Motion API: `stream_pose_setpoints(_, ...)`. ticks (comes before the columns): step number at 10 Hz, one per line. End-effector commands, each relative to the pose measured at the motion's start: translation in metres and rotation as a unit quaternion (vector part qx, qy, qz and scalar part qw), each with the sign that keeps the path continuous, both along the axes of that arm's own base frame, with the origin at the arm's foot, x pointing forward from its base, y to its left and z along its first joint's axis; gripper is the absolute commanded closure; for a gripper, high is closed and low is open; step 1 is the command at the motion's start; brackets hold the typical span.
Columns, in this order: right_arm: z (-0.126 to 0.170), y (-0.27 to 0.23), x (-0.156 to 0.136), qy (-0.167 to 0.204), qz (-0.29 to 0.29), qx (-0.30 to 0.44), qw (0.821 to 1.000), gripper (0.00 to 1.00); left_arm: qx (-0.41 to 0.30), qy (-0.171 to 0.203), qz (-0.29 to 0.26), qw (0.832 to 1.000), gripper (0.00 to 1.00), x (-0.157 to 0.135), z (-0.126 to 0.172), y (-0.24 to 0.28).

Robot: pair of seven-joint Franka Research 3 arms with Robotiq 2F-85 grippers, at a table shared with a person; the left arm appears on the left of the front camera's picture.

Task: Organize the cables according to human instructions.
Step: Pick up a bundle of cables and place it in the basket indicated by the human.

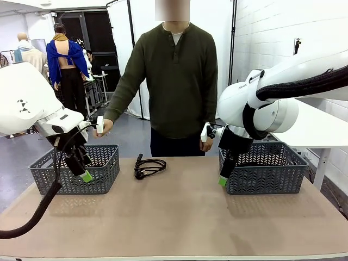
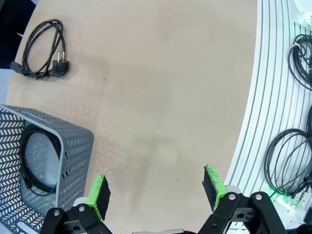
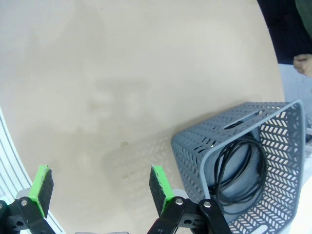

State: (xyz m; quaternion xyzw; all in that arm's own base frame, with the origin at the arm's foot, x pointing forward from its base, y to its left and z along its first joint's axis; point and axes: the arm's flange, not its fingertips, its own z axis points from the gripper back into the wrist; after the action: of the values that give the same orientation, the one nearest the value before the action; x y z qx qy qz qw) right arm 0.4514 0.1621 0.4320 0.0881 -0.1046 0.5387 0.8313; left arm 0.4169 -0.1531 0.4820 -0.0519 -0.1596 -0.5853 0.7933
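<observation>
One coiled black cable (image 1: pixel 148 166) with its plug ends lies on the tan table, between the two baskets and toward the far edge; the left wrist view has this cable (image 2: pixel 41 48) at top left. A second cable (image 2: pixel 29 163) is coiled inside the left grey basket (image 2: pixel 59 134). A third cable (image 3: pixel 243 170) sits in the right grey basket (image 3: pixel 209 156). My left gripper (image 1: pixel 84 175) hangs open in front of the left basket (image 1: pixel 103 174), nothing between its green pads (image 2: pixel 97 195). My right gripper (image 1: pixel 223 181) is open beside the right basket (image 1: pixel 272 176), also empty.
A person stands at the far side, both hands empty. The near half of the table (image 1: pixel 174 217) is bare. Beyond the table edge, loose black wires (image 2: pixel 287 161) lie over a white ribbed surface.
</observation>
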Motion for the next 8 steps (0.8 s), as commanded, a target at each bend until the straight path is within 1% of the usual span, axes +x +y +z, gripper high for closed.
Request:
stream_pose_setpoints(1,-0.0002,-0.0005,-0.0002,0.002,0.004,-0.001,1.0,0.0,0.001,0.0,0.001,1.0,0.0,0.0,0.0,0.0001)
stream_pose_setpoints(8,-0.0002,-0.0005,-0.0002,0.002,0.004,-0.001,1.0,0.0,0.001,0.0,0.001,1.0,0.0,0.0,0.0,0.0001)
